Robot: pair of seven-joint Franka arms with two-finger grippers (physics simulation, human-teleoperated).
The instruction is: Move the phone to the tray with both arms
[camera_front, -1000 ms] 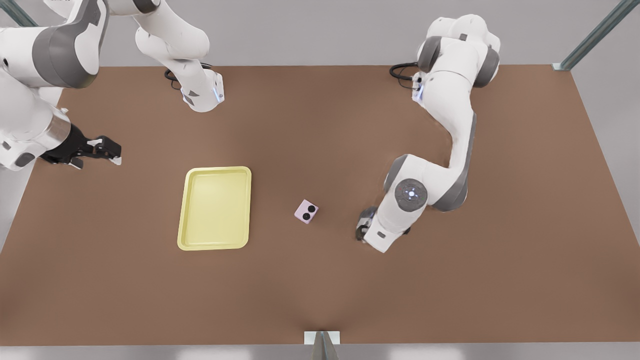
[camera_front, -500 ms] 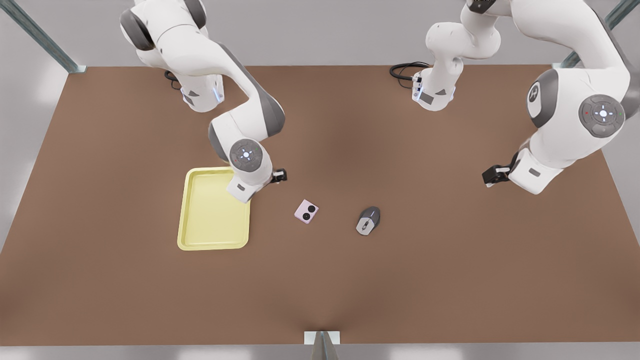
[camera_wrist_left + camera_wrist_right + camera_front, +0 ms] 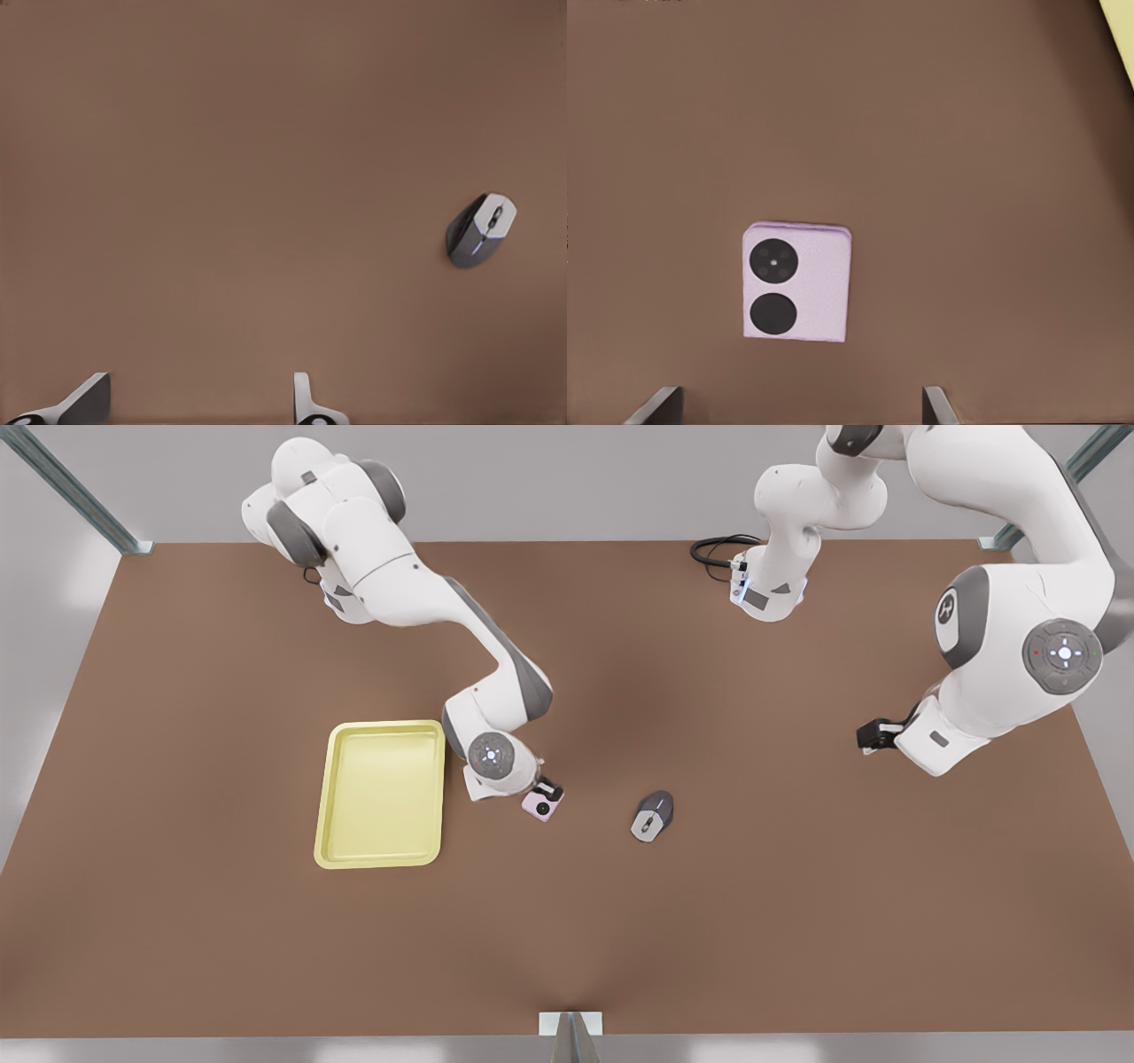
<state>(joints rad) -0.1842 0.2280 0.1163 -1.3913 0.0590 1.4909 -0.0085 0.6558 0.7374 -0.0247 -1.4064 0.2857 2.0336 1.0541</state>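
The pale pink phone lies flat on the brown table, between the pale yellow tray and a mouse. My right gripper, on the arm at the front view's left, hovers directly over the phone's far edge and partly hides it. In the right wrist view the phone lies just ahead of the open right gripper, with nothing between the fingers. A corner of the tray shows there too. My left gripper hangs open far off at the front view's right.
A grey-and-black computer mouse sits to the phone's right in the front view, and it appears as the mouse in the left wrist view. Black cables lie by the far arm base. A bracket marks the near table edge.
The right arm swung from the table's left side to the tray's corner, then on over the phone. The left arm withdrew from over the mouse to the front view's right.
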